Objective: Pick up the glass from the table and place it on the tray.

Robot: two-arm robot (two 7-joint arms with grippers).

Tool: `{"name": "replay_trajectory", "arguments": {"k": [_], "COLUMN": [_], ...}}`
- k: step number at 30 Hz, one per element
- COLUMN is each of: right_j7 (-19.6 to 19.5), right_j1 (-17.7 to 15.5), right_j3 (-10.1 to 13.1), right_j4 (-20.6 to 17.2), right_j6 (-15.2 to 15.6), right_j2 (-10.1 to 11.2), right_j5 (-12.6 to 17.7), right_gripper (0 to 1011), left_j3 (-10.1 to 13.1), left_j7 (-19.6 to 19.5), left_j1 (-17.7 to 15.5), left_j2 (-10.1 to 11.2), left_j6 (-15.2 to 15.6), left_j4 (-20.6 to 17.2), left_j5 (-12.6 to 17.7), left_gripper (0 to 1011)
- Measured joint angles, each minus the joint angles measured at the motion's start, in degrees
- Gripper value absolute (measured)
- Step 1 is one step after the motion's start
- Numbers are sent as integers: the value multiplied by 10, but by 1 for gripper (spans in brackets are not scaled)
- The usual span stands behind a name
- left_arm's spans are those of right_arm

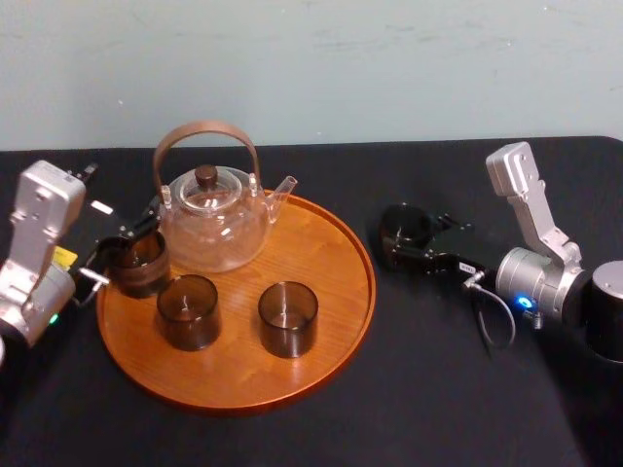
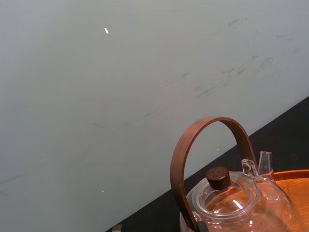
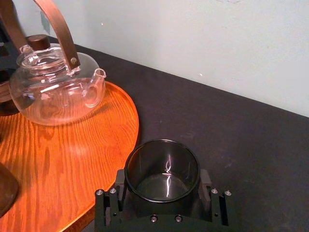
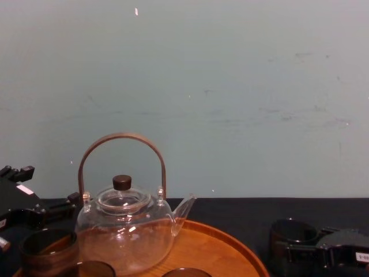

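The table in its black cloth is under everything, and the tray takes up the ground just to the left of my right gripper, its rim near the jaws but not touching them. The teapot stands on the tray's far side, well off to the gripper's left and a little beyond it.

My right gripper is narrowed around the glass, the jaws pressed to its two sides. The glass is off the tray and over the cloth. I cannot tell whether its base has left the table. I judge this to be the grasp just made, with the carry to come.

My left gripper sits at the tray's far-left rim, across the tray from my working hand, beside a third glass. Whether it grips anything I cannot tell.

Two other glasses stand on the tray's near half. Next I need a lift high enough to clear the rim, then a sideways move to the left and a set-down on the bare wood nearest the gripper, short of those glasses and the spout.
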Motion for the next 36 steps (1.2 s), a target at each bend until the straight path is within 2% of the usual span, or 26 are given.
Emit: {"name": "replay_trajectory", "arguments": {"k": [7, 15, 18, 24, 30, 31, 36], "right_j7": [5, 12, 18, 28, 38, 53, 59], "right_j1": [-2, -11, -12, 2, 26, 67, 83], "right_j3": [0, 0, -6, -24, -44, -67, -76], "right_j4": [-13, -56, -76, -82, -59, 7, 38], "right_j6": [-5, -6, -5, -5, -8, -25, -31], "right_j2": [4, 14, 17, 12, -4, -36, -52], "right_j5": [3, 9, 13, 12, 7, 1, -2], "right_gripper": [900, 900, 900, 900, 900, 900, 900], "left_j3": [0, 0, 0, 0, 0, 0, 0], "left_j7": [0, 0, 0, 0, 0, 0, 0], "left_j1": [0, 0, 0, 0, 0, 0, 0], "left_j2": [0, 0, 0, 0, 0, 0, 0], "left_j6": [0, 0, 0, 0, 0, 0, 0], "left_j4": [0, 0, 0, 0, 0, 0, 0], "left_j5": [0, 0, 0, 0, 0, 0, 0], "left_gripper": [1001, 1001, 1001, 1001, 1001, 1001, 1001]}}
